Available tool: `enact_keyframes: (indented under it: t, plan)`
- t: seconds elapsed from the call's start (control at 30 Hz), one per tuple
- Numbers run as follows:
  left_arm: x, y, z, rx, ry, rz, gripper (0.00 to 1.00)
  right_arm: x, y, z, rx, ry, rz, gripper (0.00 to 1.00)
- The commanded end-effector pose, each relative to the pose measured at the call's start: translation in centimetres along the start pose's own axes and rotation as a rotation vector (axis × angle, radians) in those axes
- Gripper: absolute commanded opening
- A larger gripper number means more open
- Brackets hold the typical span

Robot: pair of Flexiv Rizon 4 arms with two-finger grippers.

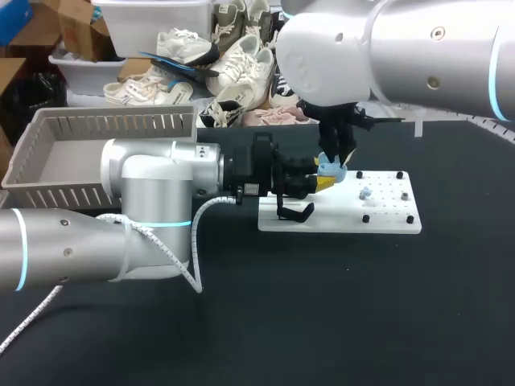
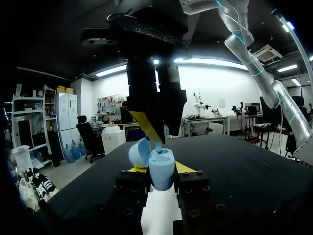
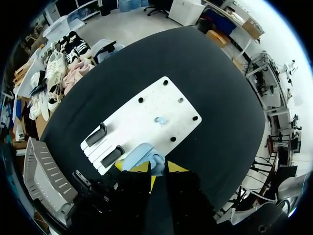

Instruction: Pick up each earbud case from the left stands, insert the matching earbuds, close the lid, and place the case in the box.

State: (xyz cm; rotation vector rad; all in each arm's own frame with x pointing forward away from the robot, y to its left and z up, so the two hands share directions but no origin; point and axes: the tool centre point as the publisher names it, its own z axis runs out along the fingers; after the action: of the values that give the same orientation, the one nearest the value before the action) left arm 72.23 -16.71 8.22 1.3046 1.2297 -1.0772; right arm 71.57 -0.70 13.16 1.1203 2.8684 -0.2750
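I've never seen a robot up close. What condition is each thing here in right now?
Case: lid open, gripped between the left jaws.
Loose earbud: lying on the white board, not in the case.
Two black stands: empty.
Box: no case visible inside.
Right jaws: directly above the open case.

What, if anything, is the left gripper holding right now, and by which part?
The left gripper is shut on the blue earbud case, clamping its lower body from both sides; the lid stands open, ungripped.
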Motion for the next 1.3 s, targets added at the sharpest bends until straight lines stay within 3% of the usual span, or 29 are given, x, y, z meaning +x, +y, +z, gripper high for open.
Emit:
enact_keyframes:
  t: [0.03,0.73,0.77,0.8,0.87,1.07,1.3]
  plan:
    - [0.0,-0.2,0.0,-0.006,0.0,0.001,0.0,0.1,-0.3,0.2,-0.004,0.001,0.005,0.0]
    - [0.0,-0.2,0.0,-0.006,0.0,0.001,0.0,0.7,-0.2,1.0,-0.002,0.016,-0.002,0.0]
    - [0.0,-0.2,0.0,-0.006,0.0,0.001,0.0,0.8,-0.2,0.9,0.012,0.002,0.002,0.24]
    - [0.0,-0.2,0.0,-0.006,0.0,0.001,0.0,0.9,-0.1,0.8,0.011,-0.001,0.002,0.35]
    - [0.0,-0.2,0.0,-0.006,0.0,0.001,0.0,1.0,-0.1,0.7,0.013,-0.003,0.002,0.44]
    - [0.0,-0.2,0.0,-0.006,0.0,0.001,0.0,1.2,-0.4,0.6,0.011,-0.005,0.002,0.44]
    - [0.0,-0.2,0.0,-0.006,0.0,0.001,0.0,2.3,-2.2,0.0,-0.049,0.006,-0.005,0.42]
